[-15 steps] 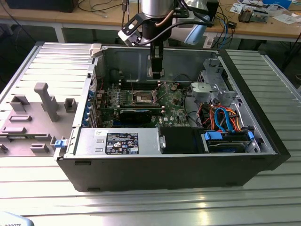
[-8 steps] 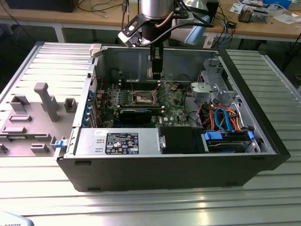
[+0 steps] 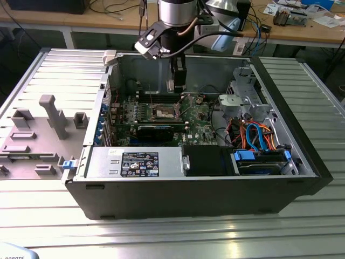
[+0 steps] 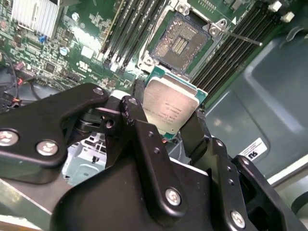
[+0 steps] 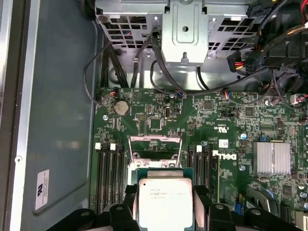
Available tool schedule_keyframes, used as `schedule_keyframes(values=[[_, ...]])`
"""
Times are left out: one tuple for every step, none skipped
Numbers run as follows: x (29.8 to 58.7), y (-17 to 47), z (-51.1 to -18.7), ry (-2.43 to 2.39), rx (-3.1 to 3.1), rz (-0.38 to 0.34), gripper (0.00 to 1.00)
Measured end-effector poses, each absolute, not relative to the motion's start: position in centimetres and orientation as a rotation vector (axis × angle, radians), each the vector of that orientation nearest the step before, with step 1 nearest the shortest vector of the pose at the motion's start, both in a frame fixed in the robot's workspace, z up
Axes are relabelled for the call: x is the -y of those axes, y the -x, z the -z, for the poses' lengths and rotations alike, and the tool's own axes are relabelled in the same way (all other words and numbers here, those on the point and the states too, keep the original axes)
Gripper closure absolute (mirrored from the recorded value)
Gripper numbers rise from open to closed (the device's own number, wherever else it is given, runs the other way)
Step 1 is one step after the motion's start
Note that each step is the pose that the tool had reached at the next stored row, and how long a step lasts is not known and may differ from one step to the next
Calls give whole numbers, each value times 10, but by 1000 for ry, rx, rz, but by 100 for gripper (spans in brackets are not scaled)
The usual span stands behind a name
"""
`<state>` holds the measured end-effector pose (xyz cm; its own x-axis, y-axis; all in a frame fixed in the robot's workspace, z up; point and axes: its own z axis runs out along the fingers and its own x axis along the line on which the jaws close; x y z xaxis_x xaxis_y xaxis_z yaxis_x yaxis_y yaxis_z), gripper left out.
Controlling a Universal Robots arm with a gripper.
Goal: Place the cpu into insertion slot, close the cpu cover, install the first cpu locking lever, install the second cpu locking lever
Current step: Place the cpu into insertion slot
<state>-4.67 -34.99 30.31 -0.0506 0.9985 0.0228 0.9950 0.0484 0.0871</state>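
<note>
The cpu [image 4: 169,108] is gripped by two opposite edges between the black fingers [image 4: 192,131] of the gripper [image 4: 167,115], which are closed to the chip's width. Its metal top is turned toward the wrist. The insertion slot [image 4: 182,41] lies just ahead of the fingertips, apart from the chip, with its contacts exposed. In the first wrist view, the cpu cover [image 5: 155,139] is seen raised beyond the chip. Memory slots [image 4: 130,29] flank the socket inside the open computer case [image 3: 188,199].
</note>
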Motion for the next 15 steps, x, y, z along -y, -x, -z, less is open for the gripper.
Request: schedule_keyframes(values=[[350, 47, -301, -2132, -2244, -123, 46], [350, 48, -300, -2133, -2244, -123, 46], [350, 48, -298, -2135, -2241, -122, 46], [350, 49, -297, -2144, -2233, -122, 46], [350, 49, -295, -2154, -2223, -122, 46], [350, 49, -293, -2167, -2209, -122, 46], [349, 49, -291, -2176, -2200, -121, 46], [349, 49, -289, -2180, -2196, -121, 46], [349, 49, -288, -2182, -2194, -121, 46], [349, 51, -284, -2183, -2192, -121, 46], [349, 52, -282, -2183, -2192, -121, 46], [349, 54, -280, -2183, -2193, -121, 46], [349, 58, -276, -2183, -2192, -121, 46], [349, 60, -273, -2183, -2192, -121, 46], [349, 62, -269, -2183, -2192, -121, 46]])
